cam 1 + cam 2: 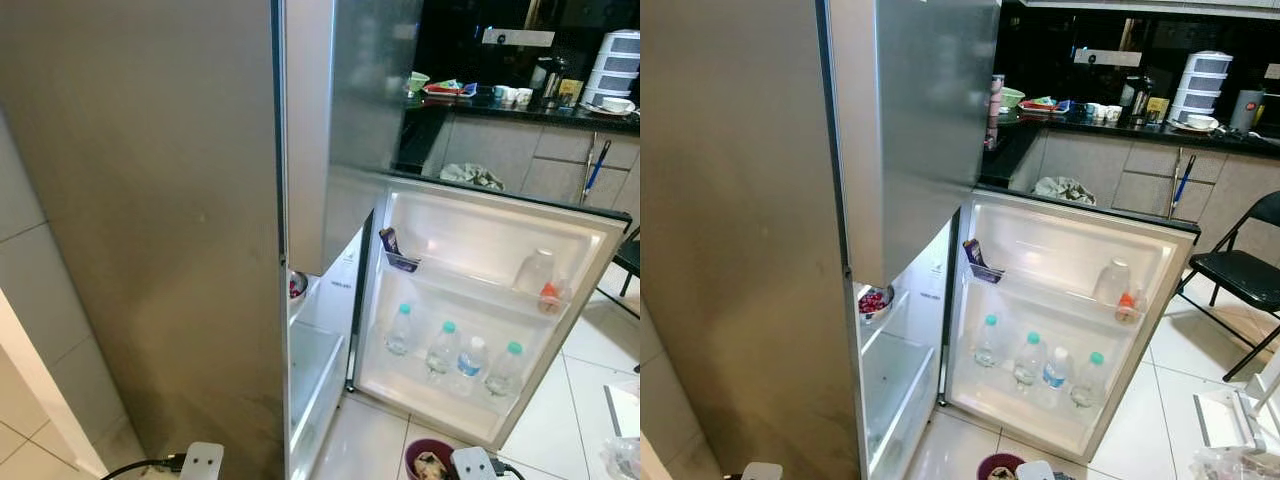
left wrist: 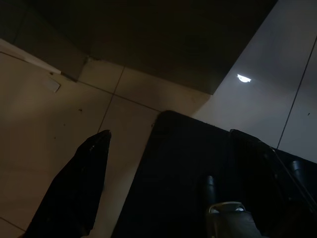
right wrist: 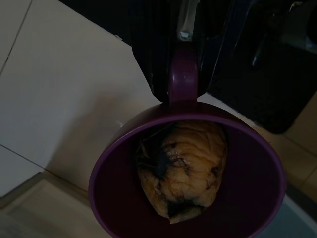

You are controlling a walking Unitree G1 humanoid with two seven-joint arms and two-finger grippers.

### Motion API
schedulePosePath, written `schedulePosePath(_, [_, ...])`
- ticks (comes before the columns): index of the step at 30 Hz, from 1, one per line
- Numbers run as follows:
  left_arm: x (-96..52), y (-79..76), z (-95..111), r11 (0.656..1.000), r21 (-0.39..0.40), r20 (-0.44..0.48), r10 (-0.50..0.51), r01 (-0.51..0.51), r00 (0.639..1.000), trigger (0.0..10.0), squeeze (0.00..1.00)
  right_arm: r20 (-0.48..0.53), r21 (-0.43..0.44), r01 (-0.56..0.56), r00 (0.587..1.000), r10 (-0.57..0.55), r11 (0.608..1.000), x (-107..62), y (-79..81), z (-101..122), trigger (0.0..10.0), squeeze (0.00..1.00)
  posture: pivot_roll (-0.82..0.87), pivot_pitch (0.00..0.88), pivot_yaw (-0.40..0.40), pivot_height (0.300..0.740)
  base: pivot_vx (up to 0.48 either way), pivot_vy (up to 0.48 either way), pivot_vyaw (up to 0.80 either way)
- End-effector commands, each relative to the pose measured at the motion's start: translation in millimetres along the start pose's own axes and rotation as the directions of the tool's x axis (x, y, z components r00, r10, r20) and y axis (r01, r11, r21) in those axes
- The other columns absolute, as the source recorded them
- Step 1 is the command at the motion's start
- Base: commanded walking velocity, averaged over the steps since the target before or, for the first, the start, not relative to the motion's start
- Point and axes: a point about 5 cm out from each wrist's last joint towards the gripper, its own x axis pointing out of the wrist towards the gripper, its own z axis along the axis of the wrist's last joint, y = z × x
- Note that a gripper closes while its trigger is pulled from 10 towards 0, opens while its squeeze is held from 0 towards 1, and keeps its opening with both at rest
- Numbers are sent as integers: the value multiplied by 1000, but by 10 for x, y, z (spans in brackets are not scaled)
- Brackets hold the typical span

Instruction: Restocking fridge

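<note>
Head views: fridge [image 1: 760, 250] lower door [image 1: 1060, 310] swung open, four water bottles [image 1: 1030, 358] in its bottom rack, small red bowl [image 1: 874, 300] on an inner shelf. Purple cup [image 1: 428, 460] low, near the robot, right of centre.

Left wrist: left gripper [image 2: 163, 148] hangs over floor tiles, fingers [image 2: 79, 183] spread apart, holding nothing.

Right wrist: right gripper [image 3: 185, 44] clamped on the handle of the purple cup, a wrinkled yellow-brown food item [image 3: 181, 168] inside.

Advice: keep cup level, raise it past the door edge, aim for a free shelf spot beside the red bowl.
</note>
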Motion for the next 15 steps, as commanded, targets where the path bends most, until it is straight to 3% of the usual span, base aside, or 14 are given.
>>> schedulePosePath(1, [2, -55, -13, 1000, 2, -9, -14, 14, 1000, 10000, 0, 28, 11, -10, 1000, 10, 1000, 11, 13, 52, 0, 0, -3, 25, -43, 734, 0, 0, 0])
schedulePosePath(2, [3, -58, -10, 1000, 3, -9, -14, 14, 1000, 10000, 0, 23, -24, 12, 1000, -12, 1000, 12, -5, 58, 1176, 0, -3, 27, -44, 734, 0, 0, 0])
schedulePosePath(3, [4, -60, -7, 1000, 3, -8, -15, 15, 1000, 10000, 0, 22, -12, 18, 1000, -17, 1000, 11, -10, 55, 10000, 0, -3, 27, -44, 734, 0, 0, 0])
schedulePosePath(10, [5, -43, -3, 1000, 5, -8, -9, 9, 1000, 10000, 0, 9, 2, -9, 1000, 9, 1000, 11, -4, 42, 10000, 0, -3, 31, -47, 734, 0, 0, 0])
schedulePosePath(11, [4, -40, -5, 1000, 6, -9, -9, 9, 1000, 10000, 0, 6, -10, -11, 1000, 11, 1000, 11, -3, 41, 9294, 0, -3, 31, -47, 734, 0, 0, 0])
schedulePosePath(12, [4, -38, -6, 1000, 6, -9, -8, 8, 1000, 10000, 0, 4, -20, -11, 1000, 11, 1000, 11, -4, 41, 9294, 0, -3, 31, -47, 734, 0, 0, 0])
schedulePosePath(13, [2, -31, -13, 1000, 5, -12, -6, 6, 1000, 10000, 0, -4, -6, 24, 1000, -24, 1000, 4, -33, 23, 10000, 0, -1, 33, -47, 734, 0, 0, 0])
schedulePosePath(15, [0, -27, -19, 1000, 6, -14, -5, 5, 1000, 10000, 0, -8, 11, 7, 1000, -7, 1000, 3, -24, 11, 10000, 0, -1, 33, -47, 734, 0, 0, 0])
